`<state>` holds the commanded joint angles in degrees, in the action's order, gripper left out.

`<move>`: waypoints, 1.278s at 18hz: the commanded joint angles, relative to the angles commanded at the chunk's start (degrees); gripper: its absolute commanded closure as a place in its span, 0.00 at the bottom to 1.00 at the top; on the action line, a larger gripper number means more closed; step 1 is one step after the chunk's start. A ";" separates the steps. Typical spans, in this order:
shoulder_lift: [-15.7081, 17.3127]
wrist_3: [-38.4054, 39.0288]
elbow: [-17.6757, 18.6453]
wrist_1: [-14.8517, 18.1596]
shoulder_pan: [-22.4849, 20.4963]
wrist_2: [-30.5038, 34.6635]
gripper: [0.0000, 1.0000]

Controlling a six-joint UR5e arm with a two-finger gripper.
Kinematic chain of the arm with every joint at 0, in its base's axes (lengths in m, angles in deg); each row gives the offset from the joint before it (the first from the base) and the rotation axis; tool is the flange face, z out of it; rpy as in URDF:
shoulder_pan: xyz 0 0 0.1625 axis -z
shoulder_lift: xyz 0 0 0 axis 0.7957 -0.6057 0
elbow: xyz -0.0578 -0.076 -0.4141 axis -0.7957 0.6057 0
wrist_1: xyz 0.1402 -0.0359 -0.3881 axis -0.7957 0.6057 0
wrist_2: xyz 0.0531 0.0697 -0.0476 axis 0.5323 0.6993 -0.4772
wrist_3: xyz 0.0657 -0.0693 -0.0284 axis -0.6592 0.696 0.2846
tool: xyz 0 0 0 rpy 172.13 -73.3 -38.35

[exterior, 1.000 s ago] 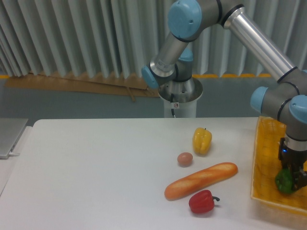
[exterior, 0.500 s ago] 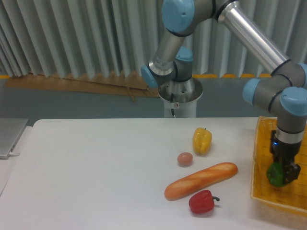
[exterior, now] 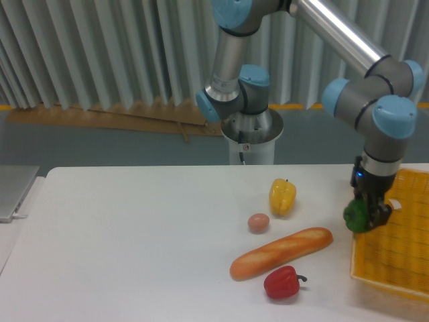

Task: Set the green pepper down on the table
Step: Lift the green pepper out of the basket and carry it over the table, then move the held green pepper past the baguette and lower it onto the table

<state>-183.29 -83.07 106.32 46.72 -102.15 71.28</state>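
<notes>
The glossy dark-green lumpy bell pepper point(exterior: 357, 216) hangs clamped in the black two-finger gripper point(exterior: 365, 213), lifted above the left rim of the yellow wicker basket tray point(exterior: 392, 258). Its skin looks smooth and rounded, partly hidden by the fingers. Left of the gripper on the flat white table point(exterior: 134, 241) lies a golden baguette point(exterior: 281, 252).

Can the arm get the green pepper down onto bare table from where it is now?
Probably yes: the gripper holds the green pepper beside the basket, with bare table nearby.
</notes>
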 joint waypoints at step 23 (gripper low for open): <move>-3.77 41.83 0.97 -13.60 25.58 5.80 0.49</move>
<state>-187.05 -41.24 107.28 33.12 -76.57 77.07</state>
